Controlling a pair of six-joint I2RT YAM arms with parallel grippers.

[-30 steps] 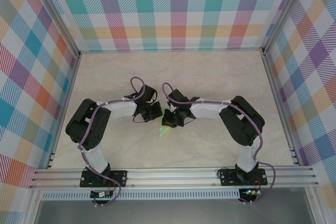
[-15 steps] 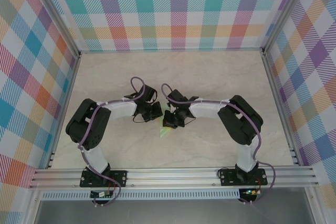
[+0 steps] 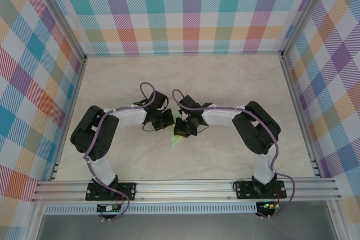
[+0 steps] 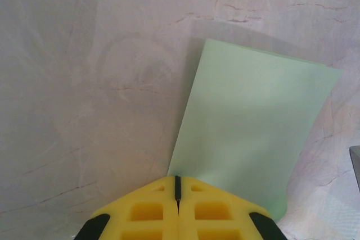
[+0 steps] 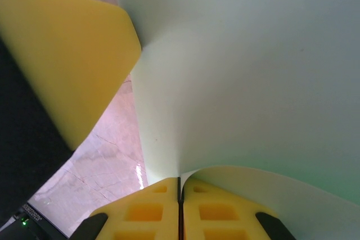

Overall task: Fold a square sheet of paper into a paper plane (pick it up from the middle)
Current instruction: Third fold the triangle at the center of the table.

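The pale green paper [image 3: 176, 140] is folded and sits at mid-table between both arms. In the right wrist view the paper [image 5: 253, 82] curls up out of my right gripper [image 5: 180, 181], which is shut on its edge. My left gripper [image 4: 178, 179] is shut, its tips meeting the lower left corner of the flat paper [image 4: 253, 133]; the paper faces the camera and is not seen between the jaws. From above, the left gripper [image 3: 169, 120] and right gripper [image 3: 180, 127] stand almost touching. A left finger [image 5: 73, 54] presses against the paper's edge, where it kinks.
The marble-look table [image 3: 236, 77] is walled by checked panels [image 3: 185, 9] on three sides. An aluminium rail [image 3: 185, 186] with both arm bases runs along the near edge. Bare tabletop lies behind and to both sides of the grippers.
The right gripper has stayed almost in place. Less green paper shows from above. The left arm has hardly moved.
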